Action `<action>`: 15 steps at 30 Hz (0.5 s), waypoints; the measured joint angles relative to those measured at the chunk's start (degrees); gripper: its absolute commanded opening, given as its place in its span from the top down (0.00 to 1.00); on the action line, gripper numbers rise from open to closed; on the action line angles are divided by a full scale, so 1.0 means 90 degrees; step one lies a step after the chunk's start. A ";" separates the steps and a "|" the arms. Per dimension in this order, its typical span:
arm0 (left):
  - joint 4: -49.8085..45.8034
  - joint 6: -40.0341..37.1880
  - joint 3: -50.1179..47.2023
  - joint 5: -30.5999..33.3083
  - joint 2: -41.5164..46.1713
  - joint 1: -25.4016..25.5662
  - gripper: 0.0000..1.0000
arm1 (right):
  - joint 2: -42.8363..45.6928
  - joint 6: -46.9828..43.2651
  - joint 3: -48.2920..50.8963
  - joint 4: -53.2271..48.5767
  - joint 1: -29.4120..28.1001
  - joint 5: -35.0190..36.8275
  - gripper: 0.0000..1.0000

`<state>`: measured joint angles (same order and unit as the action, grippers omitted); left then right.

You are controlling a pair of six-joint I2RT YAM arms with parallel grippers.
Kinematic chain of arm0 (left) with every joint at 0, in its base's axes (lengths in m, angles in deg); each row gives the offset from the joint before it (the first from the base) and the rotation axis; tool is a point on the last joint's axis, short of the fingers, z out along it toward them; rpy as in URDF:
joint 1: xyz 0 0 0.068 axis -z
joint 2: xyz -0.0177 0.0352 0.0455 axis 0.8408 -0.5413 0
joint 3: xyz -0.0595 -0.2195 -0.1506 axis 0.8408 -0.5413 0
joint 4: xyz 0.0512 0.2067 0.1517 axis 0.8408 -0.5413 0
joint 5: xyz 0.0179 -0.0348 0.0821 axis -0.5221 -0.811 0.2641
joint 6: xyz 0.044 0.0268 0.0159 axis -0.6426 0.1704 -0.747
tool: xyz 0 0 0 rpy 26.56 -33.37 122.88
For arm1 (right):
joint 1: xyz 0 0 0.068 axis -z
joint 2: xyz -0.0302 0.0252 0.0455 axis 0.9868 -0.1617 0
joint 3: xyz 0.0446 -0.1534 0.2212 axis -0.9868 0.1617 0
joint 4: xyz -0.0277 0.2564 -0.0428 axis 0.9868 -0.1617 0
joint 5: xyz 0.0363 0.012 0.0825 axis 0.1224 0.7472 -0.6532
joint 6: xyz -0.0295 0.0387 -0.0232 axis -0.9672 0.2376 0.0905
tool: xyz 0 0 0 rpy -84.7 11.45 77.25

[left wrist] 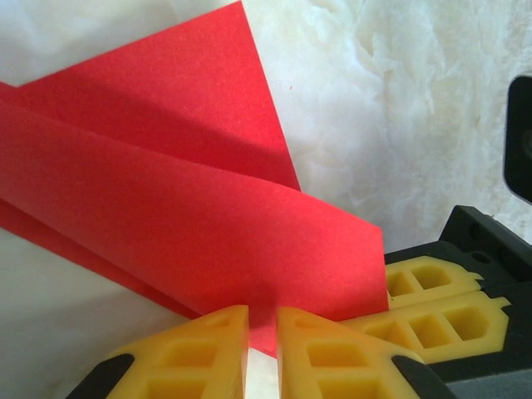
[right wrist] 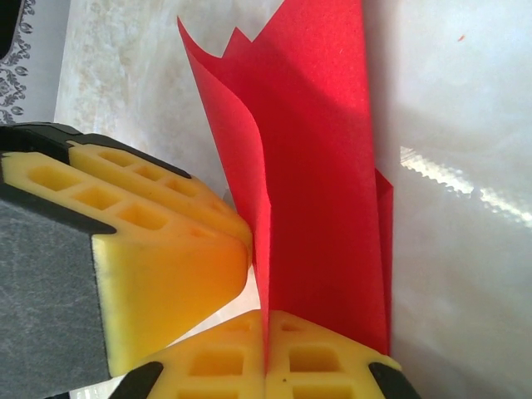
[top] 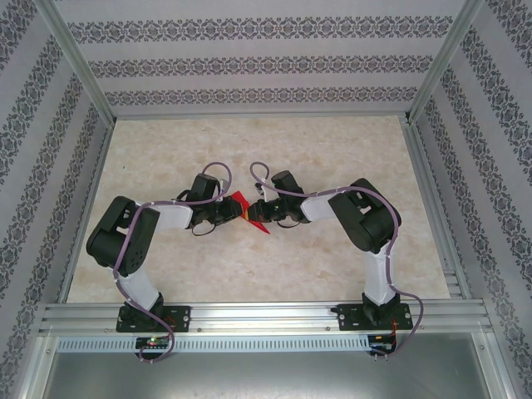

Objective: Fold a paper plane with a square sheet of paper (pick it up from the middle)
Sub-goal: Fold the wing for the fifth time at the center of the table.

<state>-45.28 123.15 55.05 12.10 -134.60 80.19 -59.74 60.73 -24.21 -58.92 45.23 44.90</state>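
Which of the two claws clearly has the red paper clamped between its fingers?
The right gripper: the red paper rises from its shut yellow fingers. The left gripper shows a thin gap at its tips.

The red paper [left wrist: 208, 216] is matt, with a fine grainy tooth and no shine where it curves above the left pincer [left wrist: 262, 357]. That pincer's yellow fingers [left wrist: 332, 353] look like moulded plastic, dull to faintly satin. Beside the right pincer [right wrist: 266, 366], the pale marble-patterned table [right wrist: 465, 166] is smooth and glossy, carrying a bright streak of glare. Well behind both pincers, the rail [top: 266, 316] looks like brushed metal.
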 measured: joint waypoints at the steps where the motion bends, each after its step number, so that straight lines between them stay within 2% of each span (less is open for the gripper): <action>1: 0.0012 -0.0002 0.0005 0.0000 -0.0024 0.0000 0.84 | 0.0000 -0.0007 -0.0015 -0.0032 0.0000 0.0002 0.98; 15: -0.0024 0.0000 0.0034 0.0202 -0.0114 0.0007 0.86 | 0.0024 -0.0153 -0.0243 -0.0512 -0.0002 -0.0024 0.83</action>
<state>-45.50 123.15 55.35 13.92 -135.63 80.25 -59.52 59.35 -26.40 -63.53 45.21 44.68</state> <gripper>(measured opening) 0.139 0.157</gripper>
